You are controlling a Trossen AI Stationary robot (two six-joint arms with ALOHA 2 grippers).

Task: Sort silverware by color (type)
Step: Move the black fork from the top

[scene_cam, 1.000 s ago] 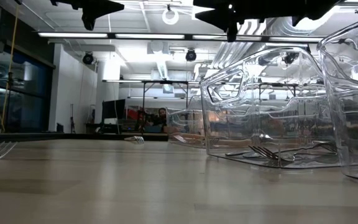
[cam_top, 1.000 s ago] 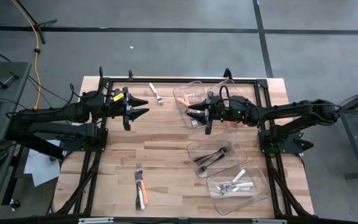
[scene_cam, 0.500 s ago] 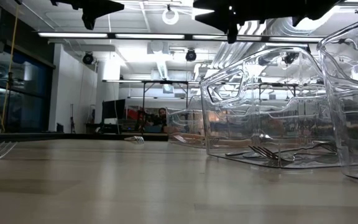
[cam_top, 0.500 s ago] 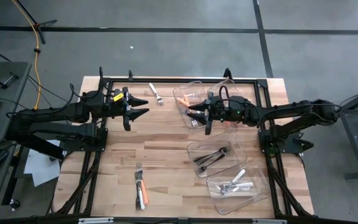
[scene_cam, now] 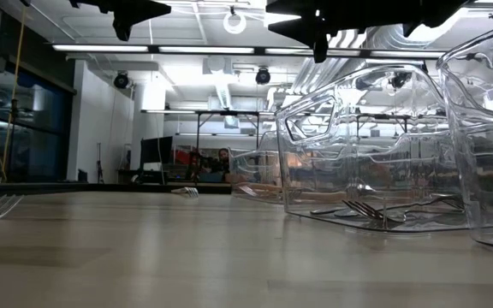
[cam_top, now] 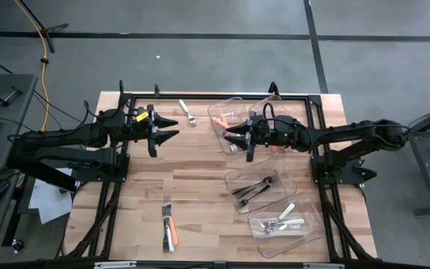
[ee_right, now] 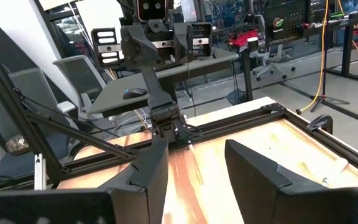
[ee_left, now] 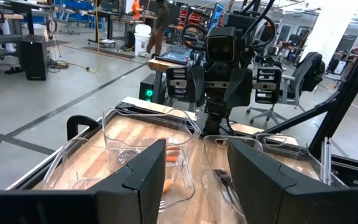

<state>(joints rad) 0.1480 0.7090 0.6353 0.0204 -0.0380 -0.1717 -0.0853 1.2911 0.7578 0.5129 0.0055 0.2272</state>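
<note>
Sorting partly done, judging by the layout: four clear bins down the right side of the table (cam_top: 200, 179), two of them side by side at the far end, each apparently given to one handle type. Orange-handled pieces (cam_top: 220, 118) in a far bin (cam_top: 234, 101), dark metal pieces (cam_top: 252, 190) in the middle bin (cam_top: 230, 178), white-handled pieces (cam_top: 284, 219) in the near bin (cam_top: 308, 237) — grouped so that each colour has its own container. Left loose on the wood: a lone fork (cam_top: 188, 113) near the far edge, between the two arms, and a small cluster (cam_top: 169, 223) toward the near edge, with at least one orange handle and one white handle among it. Left gripper (cam_top: 169, 128) raised above the table on its own side, fingers apart with nothing between them — wrist view clear through the gap to the bins and the opposite arm. Right gripper (cam_top: 231, 133) raised over the far bins, fingers likewise spread and empty, a posture fitting a drop just made or a pause before the next reach. Probably the lone fork next for either arm, being close to both; the near cluster a longer reach, and overlapping enough there to make a clean single pick awkward.
</note>
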